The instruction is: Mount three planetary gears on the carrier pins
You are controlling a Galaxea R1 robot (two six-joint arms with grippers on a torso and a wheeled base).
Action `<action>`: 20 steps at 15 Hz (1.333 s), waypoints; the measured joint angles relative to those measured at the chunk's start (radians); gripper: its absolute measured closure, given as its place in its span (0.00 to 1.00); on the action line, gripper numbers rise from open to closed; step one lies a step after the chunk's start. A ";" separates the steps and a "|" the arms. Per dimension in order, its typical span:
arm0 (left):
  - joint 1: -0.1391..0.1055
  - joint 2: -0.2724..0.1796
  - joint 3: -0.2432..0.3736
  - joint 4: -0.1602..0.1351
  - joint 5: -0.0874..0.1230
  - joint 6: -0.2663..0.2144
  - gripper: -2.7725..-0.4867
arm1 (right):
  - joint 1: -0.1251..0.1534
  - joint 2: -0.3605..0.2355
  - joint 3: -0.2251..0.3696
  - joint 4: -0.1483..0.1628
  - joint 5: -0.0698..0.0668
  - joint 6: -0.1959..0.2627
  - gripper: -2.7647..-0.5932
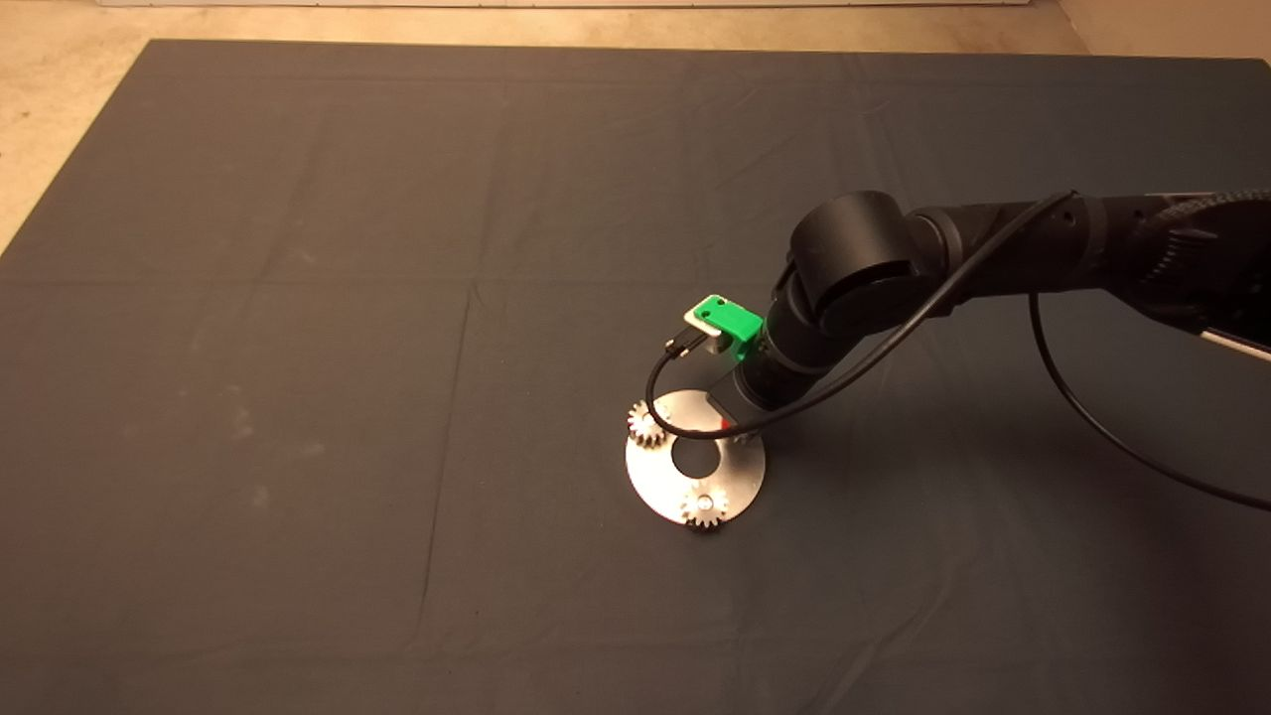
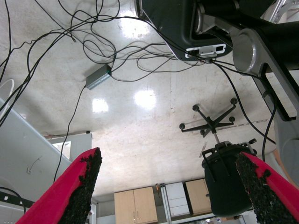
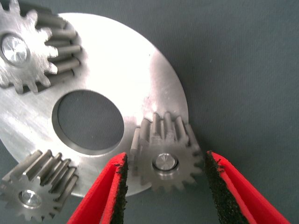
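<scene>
The shiny round disc (image 1: 740,484) lies on the dark mat, and each of its three carrier pins carries a planetary gear. In the head view one gear (image 1: 645,425) sits at the disc's left edge and another (image 1: 704,506) at its near edge. The third gear (image 3: 166,161) shows in the right wrist view, its pin top (image 3: 166,162) visible in the bore. My right gripper (image 3: 164,157) is closed on this gear, with a pad against each side. The other two gears (image 3: 23,51) (image 3: 37,186) sit seated too. My left gripper (image 2: 169,156) is parked out of the head view, open and empty.
The right arm (image 1: 864,268) reaches in from the right, with a black cable (image 1: 1092,417) looping off it over the mat. The left wrist view shows a floor with cables, an office chair (image 2: 212,123) and cabinets.
</scene>
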 joint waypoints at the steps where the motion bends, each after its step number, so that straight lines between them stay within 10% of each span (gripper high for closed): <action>1: 0.000 0.000 0.000 0.000 0.000 0.000 0.32 | 0.000 0.000 0.000 -0.002 0.000 0.000 0.74; 7: 0.000 0.002 0.000 0.000 0.000 0.002 0.32 | 0.012 -0.001 0.058 -0.003 -0.002 0.004 0.64; 12: 0.000 0.036 0.000 0.000 0.000 0.007 0.28 | 0.178 0.007 0.175 0.025 0.002 0.087 0.54; 14: 0.000 0.059 0.000 0.000 0.000 0.007 0.26 | 0.194 -0.022 0.219 0.063 0.007 0.139 0.54; 16: -0.003 0.072 -0.001 0.000 0.000 0.006 0.20 | 0.194 -0.125 0.273 0.085 0.013 0.188 0.47; 20: -0.033 0.102 -0.025 0.002 0.000 0.003 0.14 | 0.182 -0.549 0.432 0.119 -0.004 0.250 0.40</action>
